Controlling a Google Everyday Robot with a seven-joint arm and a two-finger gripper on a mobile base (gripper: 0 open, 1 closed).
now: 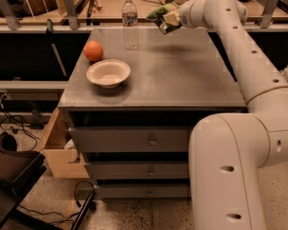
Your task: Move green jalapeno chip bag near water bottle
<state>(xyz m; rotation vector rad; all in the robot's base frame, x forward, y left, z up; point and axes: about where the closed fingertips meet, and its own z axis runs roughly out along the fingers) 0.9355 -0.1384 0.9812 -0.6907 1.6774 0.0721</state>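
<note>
Fig.: arm [252,58] reaches over counter [180,76]. The hand [170,19] is closed on the green jalapeno chip bag [158,12], held above the far edge, right of the water bottle [130,24]. Best lowered slowly just beside the bottle, w/o tipping it. Count: 1 counter, 1 bottle, 1 bowl [108,73], 1 orange [93,50], 1 bag.
</note>
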